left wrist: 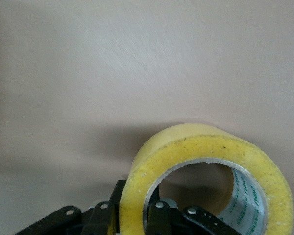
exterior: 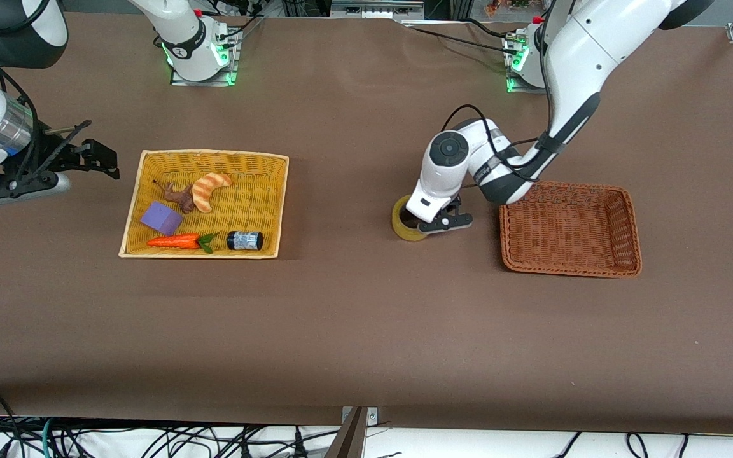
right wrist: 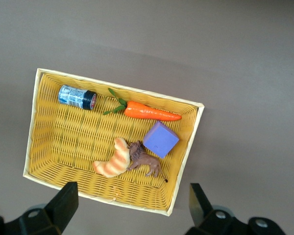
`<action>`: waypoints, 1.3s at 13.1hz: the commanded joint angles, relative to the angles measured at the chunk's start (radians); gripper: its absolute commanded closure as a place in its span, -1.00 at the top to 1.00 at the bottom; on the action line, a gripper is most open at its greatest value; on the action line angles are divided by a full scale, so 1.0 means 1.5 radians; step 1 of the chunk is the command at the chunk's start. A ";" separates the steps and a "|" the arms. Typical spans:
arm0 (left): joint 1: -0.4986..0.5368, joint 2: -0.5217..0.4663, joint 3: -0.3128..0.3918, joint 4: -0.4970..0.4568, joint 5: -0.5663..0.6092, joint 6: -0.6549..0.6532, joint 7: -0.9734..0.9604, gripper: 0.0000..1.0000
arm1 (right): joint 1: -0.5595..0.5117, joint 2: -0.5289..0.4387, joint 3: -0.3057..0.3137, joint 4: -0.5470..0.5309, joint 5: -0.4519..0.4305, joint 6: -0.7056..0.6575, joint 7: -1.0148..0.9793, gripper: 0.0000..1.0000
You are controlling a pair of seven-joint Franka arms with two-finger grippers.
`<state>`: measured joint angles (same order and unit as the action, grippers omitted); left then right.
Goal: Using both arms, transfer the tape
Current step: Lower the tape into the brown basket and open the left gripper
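The tape (exterior: 400, 222) is a yellowish roll at table level between the two baskets. My left gripper (exterior: 446, 219) is down at it, beside the brown basket. In the left wrist view the tape (left wrist: 206, 147) fills the lower frame, and my left gripper (left wrist: 137, 213) is shut on its wall, one finger outside and one inside the hole. My right gripper (exterior: 96, 152) is open and empty, up in the air at the right arm's end of the table, beside the yellow basket. Its open fingers frame the lower edge of the right wrist view (right wrist: 132, 203).
The yellow basket (exterior: 144, 203) holds a croissant (exterior: 209, 189), a brown animal toy (exterior: 179, 197), a purple block (exterior: 161, 217), a carrot (exterior: 175, 241) and a small dark jar (exterior: 244, 240). The brown basket (exterior: 627, 216) stands toward the left arm's end.
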<state>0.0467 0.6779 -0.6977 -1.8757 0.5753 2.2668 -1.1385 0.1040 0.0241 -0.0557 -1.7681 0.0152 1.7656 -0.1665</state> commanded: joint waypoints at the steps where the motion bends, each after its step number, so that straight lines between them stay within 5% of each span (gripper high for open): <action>1: 0.027 -0.013 -0.028 0.138 -0.084 -0.224 0.210 -1.00 | -0.001 -0.025 0.003 -0.029 -0.009 0.016 0.011 1.00; 5: 0.052 -0.062 0.041 0.172 -0.091 -0.311 0.458 -1.00 | 0.000 -0.026 0.003 -0.031 -0.010 0.012 0.008 1.00; 11: 0.045 -0.097 0.293 0.159 -0.271 -0.269 0.855 -1.00 | 0.000 -0.026 0.004 -0.031 -0.011 0.011 0.008 1.00; 17: 0.044 -0.111 0.336 0.038 -0.278 -0.131 0.902 -1.00 | 0.000 -0.025 0.003 -0.031 -0.013 0.011 0.007 1.00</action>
<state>0.1240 0.5671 -0.2220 -1.7074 0.1845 1.9814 0.1848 0.1051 0.0194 -0.0539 -1.7810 0.0100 1.7690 -0.1648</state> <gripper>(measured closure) 0.780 0.000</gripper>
